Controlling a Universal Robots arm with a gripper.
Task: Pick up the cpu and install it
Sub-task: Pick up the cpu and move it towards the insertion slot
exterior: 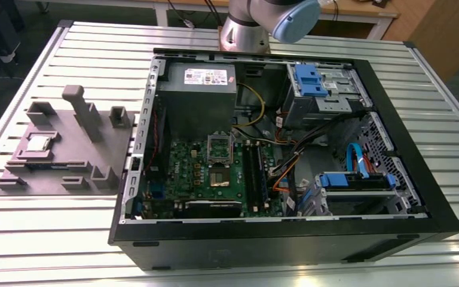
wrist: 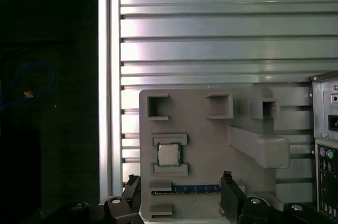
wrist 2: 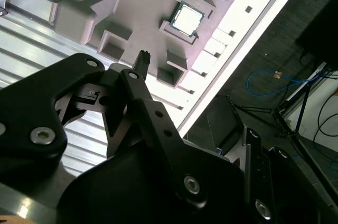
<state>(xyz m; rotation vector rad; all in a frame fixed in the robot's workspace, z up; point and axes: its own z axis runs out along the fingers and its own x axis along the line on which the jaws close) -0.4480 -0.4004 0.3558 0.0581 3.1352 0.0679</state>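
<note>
The cpu [wrist: 168, 154] sits in its little pocket on the grey holder tray [wrist: 211, 134], on the slatted table [exterior: 70, 239] beside the open computer case [exterior: 293, 248]. The gripper [wrist: 180, 179] hangs over the tray, fingers wide apart, holding nothing. This looks like the reaching step. It hangs well above the table top. A good grab needs the fingers lined up on two sides of the chip.

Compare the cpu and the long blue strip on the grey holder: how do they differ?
The cpu is square; the blue strip is long and narrow. The cpu's top is shiny silver; the blue strip is dark blue. Raised bars frame the cpu on two sides, not the blue strip. Both rest on the grey holder.
</note>
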